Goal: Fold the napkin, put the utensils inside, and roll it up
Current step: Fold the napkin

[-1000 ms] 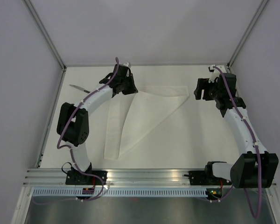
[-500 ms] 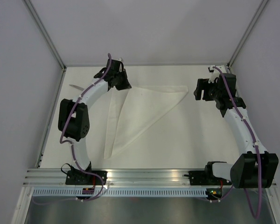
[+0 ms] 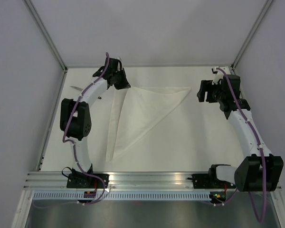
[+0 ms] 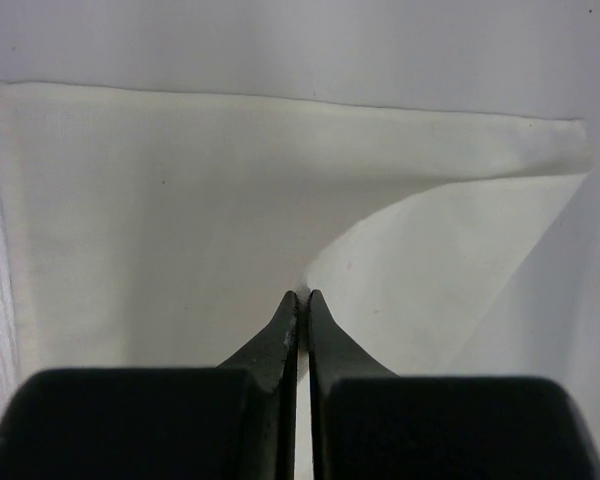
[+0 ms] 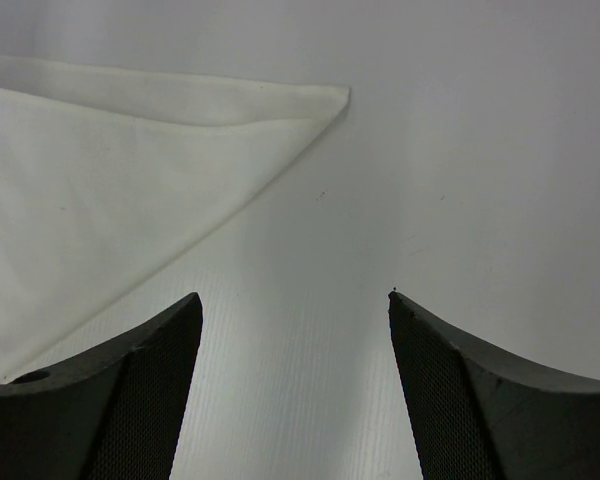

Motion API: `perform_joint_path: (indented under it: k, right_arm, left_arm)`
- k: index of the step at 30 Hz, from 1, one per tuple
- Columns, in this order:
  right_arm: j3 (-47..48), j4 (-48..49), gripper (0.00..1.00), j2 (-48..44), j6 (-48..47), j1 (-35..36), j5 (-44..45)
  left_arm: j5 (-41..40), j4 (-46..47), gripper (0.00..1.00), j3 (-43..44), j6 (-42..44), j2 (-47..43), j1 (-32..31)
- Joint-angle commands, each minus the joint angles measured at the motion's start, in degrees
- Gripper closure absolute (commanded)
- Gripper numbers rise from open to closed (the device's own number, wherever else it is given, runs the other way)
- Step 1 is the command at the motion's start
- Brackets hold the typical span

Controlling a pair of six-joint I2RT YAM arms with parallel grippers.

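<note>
The left hand (image 4: pixel 302 296) pinches the thin white cloth napkin (image 3: pixel 147 109) by its lifted, folded-over corner, likely to draw the fold flat; the right hand (image 5: pixel 295 294) gapes empty near its right corner.

No readable text, labels or numbers
</note>
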Motion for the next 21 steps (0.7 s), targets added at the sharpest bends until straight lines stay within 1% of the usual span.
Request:
perform_joint_path:
  k: [1, 8, 21]
  right_arm:
    - [1.8, -0.4, 0.19, -0.8, 0.2, 0.2, -0.3]
    - [1.8, -0.5, 0.2, -0.5, 0.1, 0.2, -0.6]
    - [1.9, -0.5, 0.2, -0.3, 0.2, 0.2, -0.6]
  left_arm:
    - [1.8, -0.9, 0.98, 3.6, 1.8, 0.9, 0.9]
    - [2.4, -2.5, 0.98, 7.2, 2.0, 2.9, 2.5]
    - [3.0, -3.3, 0.98, 10.0, 1.8, 5.5, 4.0]
